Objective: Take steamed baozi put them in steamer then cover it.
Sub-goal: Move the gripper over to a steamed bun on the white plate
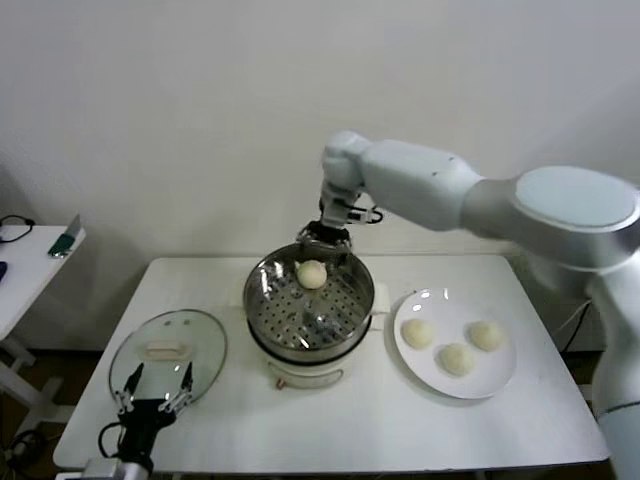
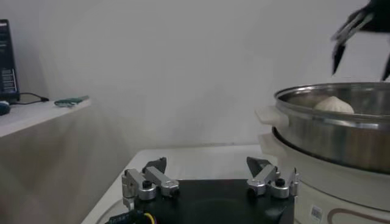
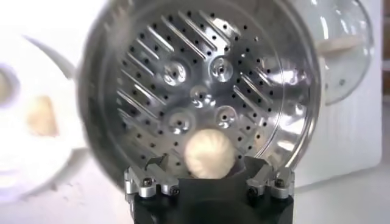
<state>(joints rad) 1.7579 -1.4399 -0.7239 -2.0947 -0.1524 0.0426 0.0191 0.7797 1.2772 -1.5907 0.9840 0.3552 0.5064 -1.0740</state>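
Plain white wall — perhaps a side table.

One baozi lies on the steamer perforated floor, just beyond the right claw, fingers spread

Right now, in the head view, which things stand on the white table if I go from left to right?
Glass lid → steamer holding one baozi → white plate with three baozi.
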